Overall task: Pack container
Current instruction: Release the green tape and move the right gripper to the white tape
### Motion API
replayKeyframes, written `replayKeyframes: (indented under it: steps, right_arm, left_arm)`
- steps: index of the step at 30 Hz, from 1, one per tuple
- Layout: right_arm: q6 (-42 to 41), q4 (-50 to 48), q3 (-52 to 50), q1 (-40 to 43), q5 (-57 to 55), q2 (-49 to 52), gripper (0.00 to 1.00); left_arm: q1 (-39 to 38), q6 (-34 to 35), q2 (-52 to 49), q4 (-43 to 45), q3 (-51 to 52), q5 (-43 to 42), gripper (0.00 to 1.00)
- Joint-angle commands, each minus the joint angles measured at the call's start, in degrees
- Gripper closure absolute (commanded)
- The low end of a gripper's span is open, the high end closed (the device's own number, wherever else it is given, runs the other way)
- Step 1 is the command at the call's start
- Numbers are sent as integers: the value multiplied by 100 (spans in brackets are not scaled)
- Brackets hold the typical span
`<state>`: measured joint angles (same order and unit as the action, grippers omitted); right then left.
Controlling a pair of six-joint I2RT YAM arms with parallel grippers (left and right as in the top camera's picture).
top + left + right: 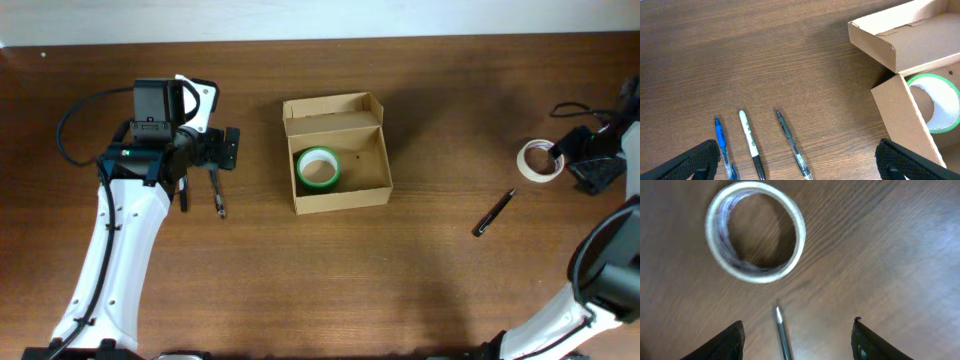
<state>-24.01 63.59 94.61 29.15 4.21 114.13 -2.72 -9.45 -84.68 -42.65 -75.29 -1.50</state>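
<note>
Black left gripper (797, 162) spread wide, empty, over three pens (749, 142). Right: container (340, 199) mid-table, lid open, green tape roll (318, 168) inside. Further right: black pen (494, 212), white tape roll (540, 160). Right gripper (797, 342) parted, empty.

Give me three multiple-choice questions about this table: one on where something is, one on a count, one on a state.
1. Where is the green tape roll?
A. inside the container
B. out to the container's right
C. leaning against its outside

2. How many pens show in the left wrist view?
A. one
B. three
C. five

3. The container's lid is
A. folded open
B. shut
C. taped down

Answers:
1 A: the roll lies on the box floor, within its walls.
2 B: a blue one, a white one and a dark one lie side by side.
3 A: the flap stands back and the inside shows.
</note>
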Motion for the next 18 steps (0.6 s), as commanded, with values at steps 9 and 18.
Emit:
replayKeyframes:
  steps: [9,18]
  right_arm:
    - [-407,-763,22,20,44,643,32]
    - [-505,-837,20,20,-540,938,32]
  left_arm:
    - [26,-76,-39,9,-103,-63,1]
    - [26,-76,-39,9,-103,-63,0]
